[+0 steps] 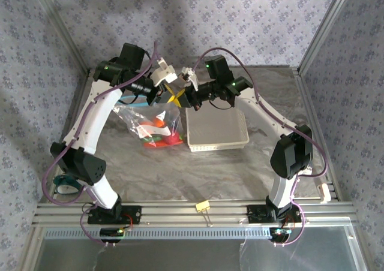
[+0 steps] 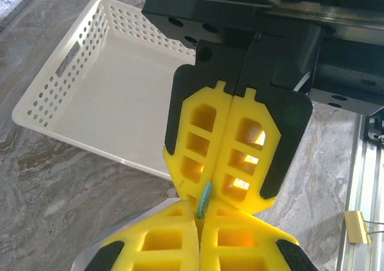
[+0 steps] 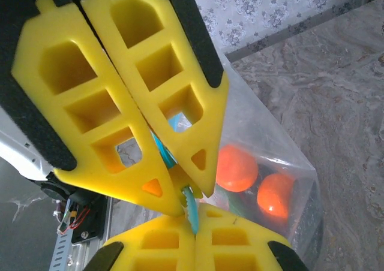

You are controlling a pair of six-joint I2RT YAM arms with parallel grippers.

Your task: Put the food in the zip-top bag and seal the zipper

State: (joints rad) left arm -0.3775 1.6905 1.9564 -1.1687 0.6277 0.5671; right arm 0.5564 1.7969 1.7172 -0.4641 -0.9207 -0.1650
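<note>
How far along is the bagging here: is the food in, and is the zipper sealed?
Done: the food lies inside the zip-top bag; the white basket holds none. In hand: the left gripper and the right gripper are both shut on the blue zipper, fingers tip to tip. Remaining: pressing the zipper closed along its length; how much is already sealed cannot be told.

Zip-top bag (image 1: 139, 120) on the table (image 1: 198, 175) just left of the basket (image 1: 217, 133), food (image 1: 161, 136) inside the bag, left hand (image 1: 170, 94) and right hand (image 1: 183, 97) tip to tip above the bag's far end, zipper (image 2: 204, 200) pinched in each, clip (image 1: 202, 207) on the near rail (image 1: 168, 211).
</note>
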